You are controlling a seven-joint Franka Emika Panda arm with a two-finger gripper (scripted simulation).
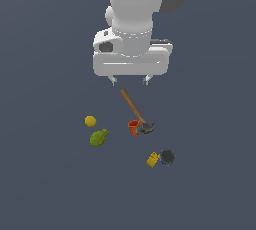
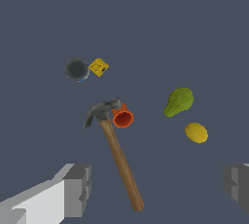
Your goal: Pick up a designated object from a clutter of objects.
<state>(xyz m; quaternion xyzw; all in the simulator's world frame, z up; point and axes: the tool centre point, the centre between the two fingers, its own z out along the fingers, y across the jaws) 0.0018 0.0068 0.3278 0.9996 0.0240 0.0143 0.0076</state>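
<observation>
The claw hammer (image 1: 135,112) lies flat on the bench (image 1: 45,184), its wooden handle's free end nearly under the pincer (image 1: 129,80) and its head away beside the orange-red cup (image 1: 133,127) — the long axis runs diagonally; the pincer hangs spread and empty above, pointing straight down

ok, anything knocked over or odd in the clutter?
Mostly fine. The orange-red cup lies tipped on its side, pressed against the hammer head. The dark mug and yellow block sit close together. The hand hangs open above, holding nothing.
</observation>
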